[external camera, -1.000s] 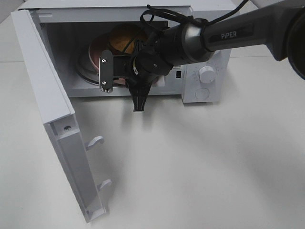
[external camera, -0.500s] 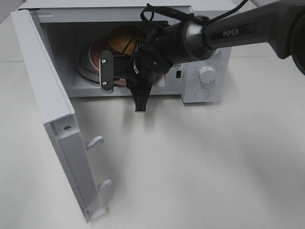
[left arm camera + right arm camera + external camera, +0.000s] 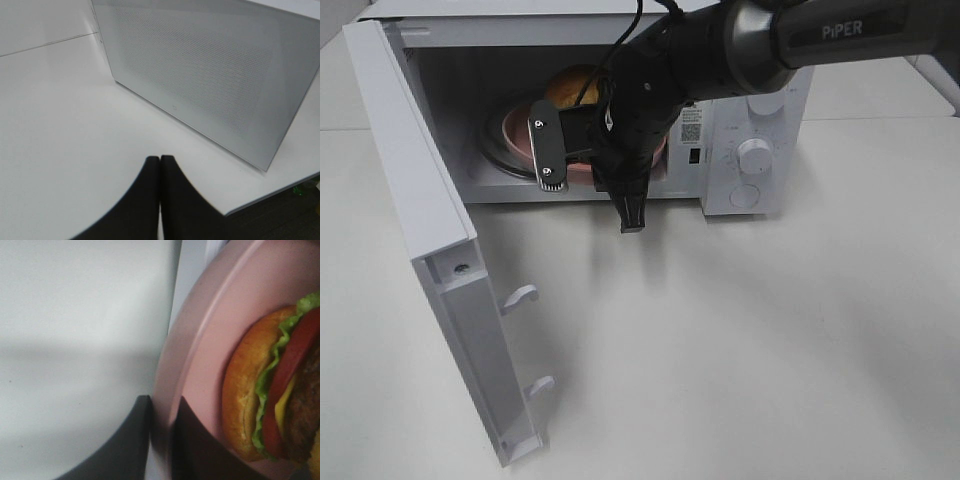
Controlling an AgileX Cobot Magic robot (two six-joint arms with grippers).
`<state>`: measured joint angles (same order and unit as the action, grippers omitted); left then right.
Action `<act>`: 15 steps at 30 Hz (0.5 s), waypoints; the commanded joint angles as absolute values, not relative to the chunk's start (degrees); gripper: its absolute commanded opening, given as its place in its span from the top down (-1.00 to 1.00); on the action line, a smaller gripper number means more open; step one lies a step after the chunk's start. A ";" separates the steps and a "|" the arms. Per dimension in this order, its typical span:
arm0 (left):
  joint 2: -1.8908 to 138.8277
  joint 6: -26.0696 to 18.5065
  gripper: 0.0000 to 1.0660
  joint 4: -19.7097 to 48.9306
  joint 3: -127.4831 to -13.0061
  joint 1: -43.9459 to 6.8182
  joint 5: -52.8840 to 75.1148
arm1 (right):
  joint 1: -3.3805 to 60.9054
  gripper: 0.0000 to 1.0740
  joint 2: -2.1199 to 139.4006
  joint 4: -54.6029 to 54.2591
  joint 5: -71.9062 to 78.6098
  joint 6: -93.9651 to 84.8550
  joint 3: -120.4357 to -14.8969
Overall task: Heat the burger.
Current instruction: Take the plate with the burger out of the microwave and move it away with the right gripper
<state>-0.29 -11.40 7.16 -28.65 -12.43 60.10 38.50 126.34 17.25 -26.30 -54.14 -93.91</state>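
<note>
Our right gripper pinching the pink plate's rim, burger aboard, inside the open microwave; our left gripper pressed together.

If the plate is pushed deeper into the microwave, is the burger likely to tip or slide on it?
Probably it would shift. The burger is a tall stack of loose layers, so a jerk may tilt it. The pink plate looks smooth and shallow, so sliding seems possible.
</note>
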 commanded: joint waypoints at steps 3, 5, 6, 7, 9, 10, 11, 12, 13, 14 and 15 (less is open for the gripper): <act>-1.43 -11.00 1.00 7.28 -28.53 -12.32 59.42 | 38.39 1.00 121.75 15.53 -27.79 -59.59 -92.59; -1.43 -11.00 1.00 7.28 -28.53 -12.32 59.42 | 38.56 1.00 120.32 15.41 -28.25 -61.65 -91.10; -1.43 -11.00 1.00 7.28 -28.53 -12.32 59.42 | 39.25 1.00 118.95 15.41 -28.25 -62.97 -89.44; -1.43 -11.00 1.00 7.28 -28.53 -12.32 59.42 | 39.25 1.00 118.95 15.41 -28.25 -62.97 -89.44; -1.43 -11.00 1.00 7.28 -28.53 -12.32 59.42 | 39.82 1.00 116.65 15.47 -26.87 -64.46 -86.17; -1.43 -11.00 1.00 7.28 -28.53 -12.32 59.42 | 39.82 1.00 116.65 15.47 -26.87 -64.46 -86.17; -1.43 -11.00 1.00 7.28 -28.53 -12.32 59.42 | 39.99 1.00 115.16 15.53 -26.30 -65.20 -84.22; -1.43 -11.00 1.00 7.28 -28.53 -12.32 59.42 | 39.99 1.00 115.16 15.53 -26.30 -65.20 -84.22; -1.43 -11.00 1.00 7.28 -28.53 -12.32 59.42 | 39.99 1.00 114.48 15.58 -26.07 -65.49 -83.25; -1.43 -11.00 1.00 7.28 -28.53 -12.32 59.42 | 39.99 1.00 113.22 15.58 -25.61 -66.52 -81.42; -1.43 -11.00 1.00 7.28 -28.53 -12.32 59.42 | 39.99 1.00 113.22 15.58 -25.61 -66.52 -81.42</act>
<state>-0.29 -11.40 7.16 -28.65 -12.43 60.10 40.39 115.16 14.27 -27.27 -66.69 -81.59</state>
